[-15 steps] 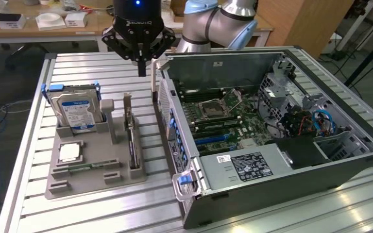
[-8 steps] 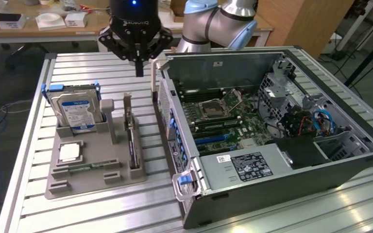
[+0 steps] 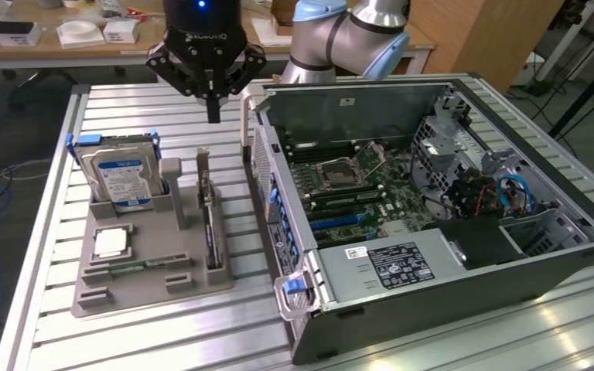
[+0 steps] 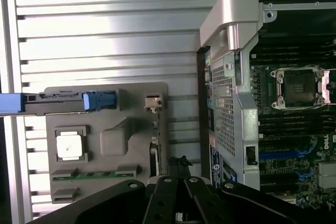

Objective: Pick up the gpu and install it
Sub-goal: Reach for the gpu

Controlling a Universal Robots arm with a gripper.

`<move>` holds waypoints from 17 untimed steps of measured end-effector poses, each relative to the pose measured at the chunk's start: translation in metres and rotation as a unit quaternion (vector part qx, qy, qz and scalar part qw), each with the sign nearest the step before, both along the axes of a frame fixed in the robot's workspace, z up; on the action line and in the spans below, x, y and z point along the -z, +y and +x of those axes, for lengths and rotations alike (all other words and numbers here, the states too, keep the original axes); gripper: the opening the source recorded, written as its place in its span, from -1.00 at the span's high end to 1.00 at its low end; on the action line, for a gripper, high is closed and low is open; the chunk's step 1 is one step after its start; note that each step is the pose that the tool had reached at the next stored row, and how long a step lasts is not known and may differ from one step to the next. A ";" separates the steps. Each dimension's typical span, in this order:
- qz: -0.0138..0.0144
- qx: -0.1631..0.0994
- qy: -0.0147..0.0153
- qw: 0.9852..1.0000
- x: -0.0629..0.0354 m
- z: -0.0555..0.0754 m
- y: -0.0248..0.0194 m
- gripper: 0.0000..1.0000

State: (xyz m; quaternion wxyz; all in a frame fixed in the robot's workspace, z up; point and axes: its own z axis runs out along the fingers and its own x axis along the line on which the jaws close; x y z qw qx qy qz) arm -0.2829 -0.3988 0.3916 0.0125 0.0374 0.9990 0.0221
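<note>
Black and thin, the gpu (image 3: 210,228) stands on edge in a slot of the grey moulded holder (image 3: 137,297). Its silver bracket (image 3: 202,166) sticks up at the end nearer the arm's (image 3: 359,31) side of the table (image 3: 152,340). My end effector (image 3: 213,116) hangs above that bracket end, fingers pressed together, gripping nothing. For this approach I judge the fingers must straddle the card's narrow top edge squarely, clear of the bracket. A skewed grip on so slim a board could twist it in its slot. A silver hard drive (image 3: 121,182) with blue rails stands upright in the same holder. The ribbed metal table carries the holder toward the exterior view's left edge, with the open steel computer case (image 3: 431,317) just beside it.
</note>
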 end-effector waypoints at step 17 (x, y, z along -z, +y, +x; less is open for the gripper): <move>0.000 0.000 0.000 1.000 0.0003 -0.019 0.0000 0.79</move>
